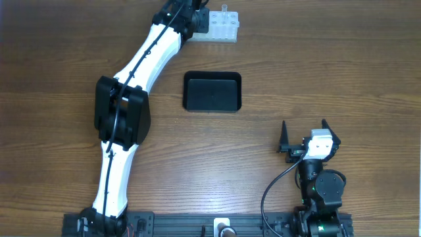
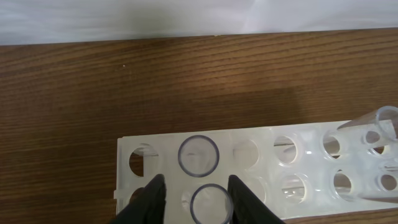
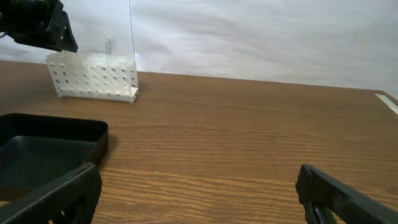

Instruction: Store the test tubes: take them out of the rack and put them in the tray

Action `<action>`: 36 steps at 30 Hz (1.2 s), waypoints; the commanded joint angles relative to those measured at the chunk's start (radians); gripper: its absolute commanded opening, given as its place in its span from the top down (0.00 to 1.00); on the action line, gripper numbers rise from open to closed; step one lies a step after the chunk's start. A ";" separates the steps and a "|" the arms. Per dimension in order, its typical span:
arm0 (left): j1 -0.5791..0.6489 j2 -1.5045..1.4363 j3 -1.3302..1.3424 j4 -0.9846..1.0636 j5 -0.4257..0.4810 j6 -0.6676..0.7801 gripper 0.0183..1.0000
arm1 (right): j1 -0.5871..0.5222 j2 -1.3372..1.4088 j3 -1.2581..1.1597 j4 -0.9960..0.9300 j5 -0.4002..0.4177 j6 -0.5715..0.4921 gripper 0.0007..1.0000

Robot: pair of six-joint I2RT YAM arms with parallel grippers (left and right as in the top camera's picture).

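Note:
The white test tube rack stands at the far middle of the table, with one clear tube sticking up from it. My left gripper hangs over the rack's end, open, its fingers on either side of a clear test tube. A second tube stands in the hole just beyond it, and a third sits toward the rack's other end. The black tray lies in the middle of the table with nothing in it. My right gripper rests open near the right base, away from the tray.
The right wrist view shows the tray's rim close by, the rack farther off and the left gripper above it. Bare wooden table lies between tray and rack. A white wall borders the table's far edge.

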 commanded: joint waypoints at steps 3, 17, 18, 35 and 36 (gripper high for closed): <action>0.001 0.016 0.022 0.001 -0.007 0.004 0.75 | 0.000 -0.010 -0.007 -0.002 -0.008 -0.005 0.01; -0.006 0.017 0.022 0.001 -0.007 0.004 0.88 | 0.000 -0.010 -0.007 -0.001 -0.008 -0.005 0.01; -0.007 0.017 0.022 0.001 -0.007 0.004 0.90 | 0.000 -0.010 -0.007 -0.002 -0.008 -0.005 0.01; -0.024 0.010 0.027 -0.003 -0.012 0.004 0.94 | 0.000 -0.010 -0.007 -0.002 -0.008 -0.005 0.01; -0.026 0.007 0.029 -0.003 -0.012 0.005 0.94 | 0.000 -0.010 -0.007 -0.002 -0.008 -0.005 0.01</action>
